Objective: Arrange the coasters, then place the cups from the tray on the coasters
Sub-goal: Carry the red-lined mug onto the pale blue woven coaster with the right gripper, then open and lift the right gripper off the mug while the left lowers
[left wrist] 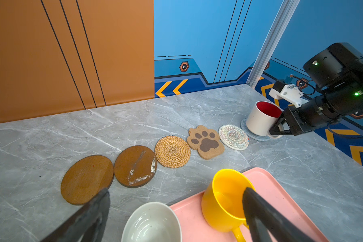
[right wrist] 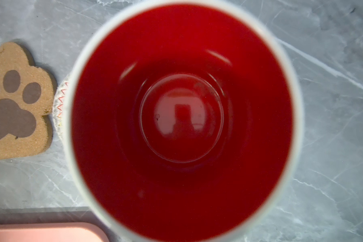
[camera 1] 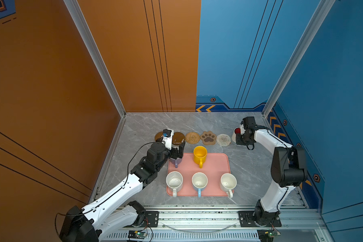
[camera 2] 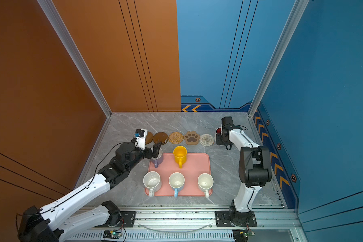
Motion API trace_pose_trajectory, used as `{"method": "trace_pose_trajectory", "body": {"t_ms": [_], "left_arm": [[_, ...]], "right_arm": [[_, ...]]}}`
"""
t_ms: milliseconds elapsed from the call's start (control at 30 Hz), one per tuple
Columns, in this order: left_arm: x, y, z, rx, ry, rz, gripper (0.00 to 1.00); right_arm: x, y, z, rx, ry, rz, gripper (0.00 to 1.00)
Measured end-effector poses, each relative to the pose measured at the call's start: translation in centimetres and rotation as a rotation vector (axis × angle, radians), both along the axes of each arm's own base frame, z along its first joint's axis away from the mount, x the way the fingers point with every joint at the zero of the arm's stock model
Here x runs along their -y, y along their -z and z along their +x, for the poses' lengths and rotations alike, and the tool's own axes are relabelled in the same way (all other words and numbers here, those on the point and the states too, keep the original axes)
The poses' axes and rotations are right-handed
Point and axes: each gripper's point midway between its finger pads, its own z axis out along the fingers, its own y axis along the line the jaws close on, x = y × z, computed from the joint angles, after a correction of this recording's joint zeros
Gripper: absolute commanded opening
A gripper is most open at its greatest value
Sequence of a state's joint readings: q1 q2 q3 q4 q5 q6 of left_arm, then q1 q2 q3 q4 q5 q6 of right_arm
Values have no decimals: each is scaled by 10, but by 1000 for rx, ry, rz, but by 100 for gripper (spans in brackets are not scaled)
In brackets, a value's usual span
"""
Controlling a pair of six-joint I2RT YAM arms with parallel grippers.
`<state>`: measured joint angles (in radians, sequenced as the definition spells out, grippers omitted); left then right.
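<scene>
Gripping handle of glossy red-lined mug (left wrist: 260, 119), right hand (left wrist: 278, 130); left hand (camera 2: 157, 150) spread over lilac mug (camera 2: 158, 160).

High above the near edge, both top views look steeply down at the whole marble table (camera 1: 249, 167), the pink tray (camera 1: 218, 163) and the coasters (camera 1: 192, 137), nearly identical but for a slight sideways shift. The left wrist camera looks low across the table toward the far right corner, sharing the tray, coasters and yellow mug (left wrist: 224, 199). The right wrist camera stares straight down, very close, into the red-lined mug (right wrist: 182, 117), with the paw coaster (right wrist: 19, 100) at the frame edge
</scene>
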<state>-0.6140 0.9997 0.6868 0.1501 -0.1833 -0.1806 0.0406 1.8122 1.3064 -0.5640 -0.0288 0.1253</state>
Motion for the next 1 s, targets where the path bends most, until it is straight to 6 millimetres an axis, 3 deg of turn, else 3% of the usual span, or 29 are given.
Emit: {"method": "trace_pose_trajectory", "body": {"t_ms": [767,1000], "left_arm": [[-3,2,-1,0,-5,0,99],[-4,2,-1,0,-6,0,99]], "right_arm": [[15,1,9,15,28,-5,0],[15,11,8,-10,28,-3,0]]}}
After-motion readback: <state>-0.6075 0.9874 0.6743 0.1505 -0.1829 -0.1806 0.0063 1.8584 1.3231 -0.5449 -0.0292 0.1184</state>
